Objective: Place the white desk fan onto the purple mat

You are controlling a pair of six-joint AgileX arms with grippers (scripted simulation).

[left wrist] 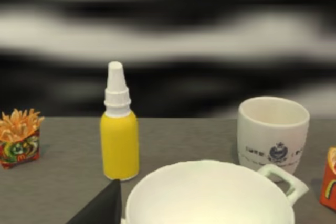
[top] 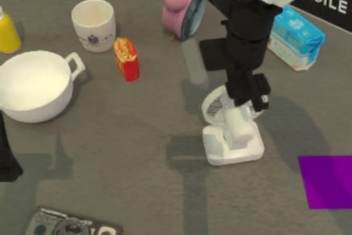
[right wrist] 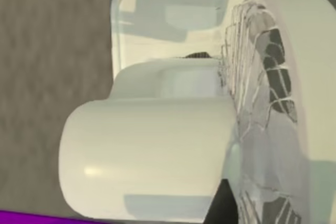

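Note:
The white desk fan (top: 231, 136) stands upright on its square base right of the table's middle, grille head toward the back. My right gripper (top: 247, 100) hangs straight over it, down at the cylindrical motor housing (right wrist: 152, 150), which fills the right wrist view beside the wire grille (right wrist: 268, 93). The purple mat (top: 327, 182) lies flat at the front right edge, apart from the fan's base; a sliver of the purple mat (right wrist: 31, 217) shows in the right wrist view. My left gripper (top: 6, 163) is parked at the far left edge, open, one dark finger (left wrist: 102, 208) in its own view.
A white handled bowl (top: 33, 86), white mug (top: 94, 23), red fries carton (top: 127, 58) and yellow bottle (top: 7, 31) fill the back left. A pink alarm clock (top: 184, 6) and blue pack (top: 296, 37) stand behind the fan. A dark flat item (top: 66, 224) lies at the front left.

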